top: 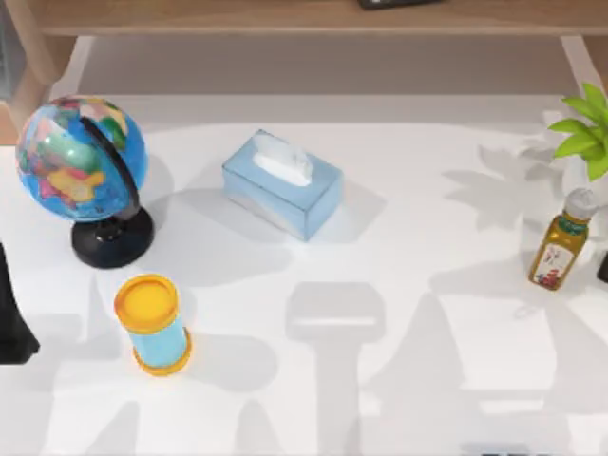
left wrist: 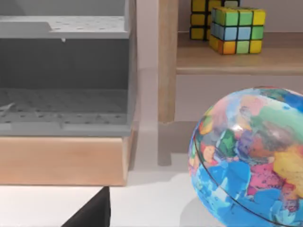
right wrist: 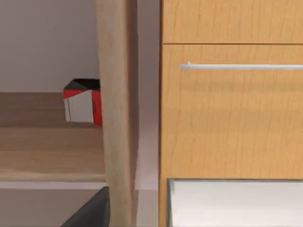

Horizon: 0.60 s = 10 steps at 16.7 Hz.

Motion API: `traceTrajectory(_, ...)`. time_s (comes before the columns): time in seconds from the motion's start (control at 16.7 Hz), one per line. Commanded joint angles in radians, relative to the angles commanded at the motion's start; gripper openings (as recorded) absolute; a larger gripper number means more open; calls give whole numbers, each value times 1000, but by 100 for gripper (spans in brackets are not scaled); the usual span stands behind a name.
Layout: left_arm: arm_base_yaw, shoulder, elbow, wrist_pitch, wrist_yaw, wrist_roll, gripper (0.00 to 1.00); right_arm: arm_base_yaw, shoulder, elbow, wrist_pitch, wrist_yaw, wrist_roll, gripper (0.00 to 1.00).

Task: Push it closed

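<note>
An open drawer with a white inside (left wrist: pixel 64 106) shows low in the right wrist view, standing out from the wooden furniture at the back right of the table. My left arm (top: pixel 11 318) is parked at the table's left edge, apart from the drawer, with a dark piece of its gripper (left wrist: pixel 92 213) low in its wrist view. My right arm (top: pixel 602 268) rests at the right edge. Its wrist view faces a shut wooden drawer front (right wrist: pixel 232 113) with a thin metal handle (right wrist: pixel 241 67).
A globe (top: pixel 84 161) on a black stand is at the left, near a grey-shelved unit. A blue tissue box (top: pixel 282 183), a yellow-lidded canister (top: pixel 152 323), an oil bottle (top: pixel 560 242) and a green plant (top: pixel 584 128) stand on the white table. Colour cubes (left wrist: pixel 236 28) sit on a shelf.
</note>
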Motion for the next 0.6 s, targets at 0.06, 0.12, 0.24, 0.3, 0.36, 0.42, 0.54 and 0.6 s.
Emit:
traceTrajectory(0.06, 0, 0, 0, 0, 0, 0, 100, -26, 60, 26, 31, -25, 1, 100)
traceTrajectory(0.12, 0, 0, 0, 0, 0, 0, 100, -48, 111, 48, 58, -46, 2, 100)
traceTrajectory(0.24, 0, 0, 0, 0, 0, 0, 100, -79, 180, 80, 96, -77, 4, 100)
traceTrajectory(0.3, 0, 0, 0, 0, 0, 0, 100, -87, 199, 89, 107, -86, 4, 100)
traceTrajectory(0.36, 0, 0, 0, 0, 0, 0, 100, -91, 207, 93, 112, -89, 4, 100)
traceTrajectory(0.42, 0, 0, 0, 0, 0, 0, 100, -91, 207, 93, 112, -89, 4, 100)
traceTrajectory(0.54, 0, 0, 0, 0, 0, 0, 100, -91, 207, 93, 112, -89, 4, 100)
traceTrajectory(0.6, 0, 0, 0, 0, 0, 0, 100, -87, 203, 89, 110, -87, 3, 100)
